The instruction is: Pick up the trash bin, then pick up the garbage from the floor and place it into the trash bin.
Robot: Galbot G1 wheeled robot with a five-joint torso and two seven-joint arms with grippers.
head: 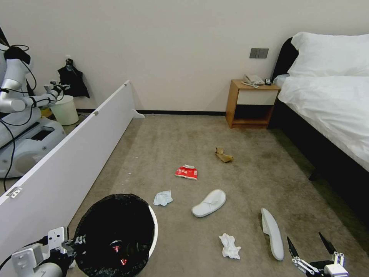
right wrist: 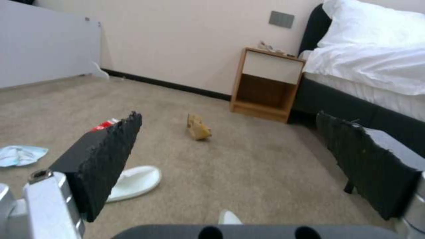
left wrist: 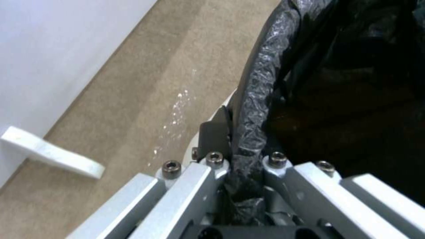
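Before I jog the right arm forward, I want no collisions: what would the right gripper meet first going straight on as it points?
Probably bare floor. The right gripper, open, frames carpet; the brown paper bag sits slightly off-line, the nightstand farther back. Depth is unclear.

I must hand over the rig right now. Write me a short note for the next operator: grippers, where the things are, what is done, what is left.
Left gripper: shut on the rim of the trash bin, low on the robot's left.
Right gripper: open, holding nothing, low on the right, near one slipper.
Done: bin is gripped; some litter shows inside it.
Left on the floor: second slipper, white tissue, pale blue tissue, red snack packet, brown paper bag.
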